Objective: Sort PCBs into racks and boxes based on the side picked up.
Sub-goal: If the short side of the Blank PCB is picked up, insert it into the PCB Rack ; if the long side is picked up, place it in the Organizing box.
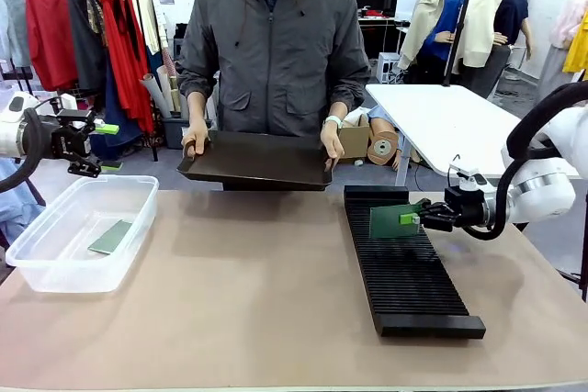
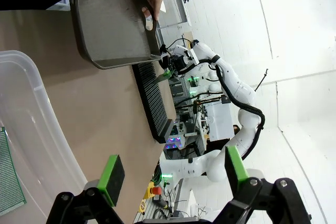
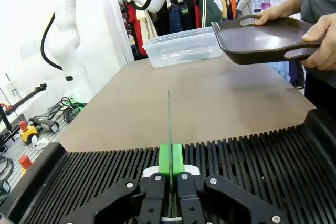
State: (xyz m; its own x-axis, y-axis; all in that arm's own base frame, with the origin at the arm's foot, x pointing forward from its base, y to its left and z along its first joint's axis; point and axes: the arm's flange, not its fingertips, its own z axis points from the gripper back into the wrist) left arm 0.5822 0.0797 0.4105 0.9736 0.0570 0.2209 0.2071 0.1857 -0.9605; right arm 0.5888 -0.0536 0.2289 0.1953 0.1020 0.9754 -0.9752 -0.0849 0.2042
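While our right fingers point(image 1: 424, 218) clamp one PCB point(image 1: 390, 221) upright at the single rack point(image 1: 409, 291) near the tabletop's point(image 1: 257, 309) right edge, a second PCB point(image 1: 110, 237) lies in the one box point(image 1: 55, 274), left edge; our left fingers point(image 1: 106, 128) gape.

No readable text, label, brand, number or sign. Board point(image 1: 393, 220) over rack point(image 1: 413, 293), tub point(image 1: 64, 274), tray point(image 1: 257, 161): no legible print on any.
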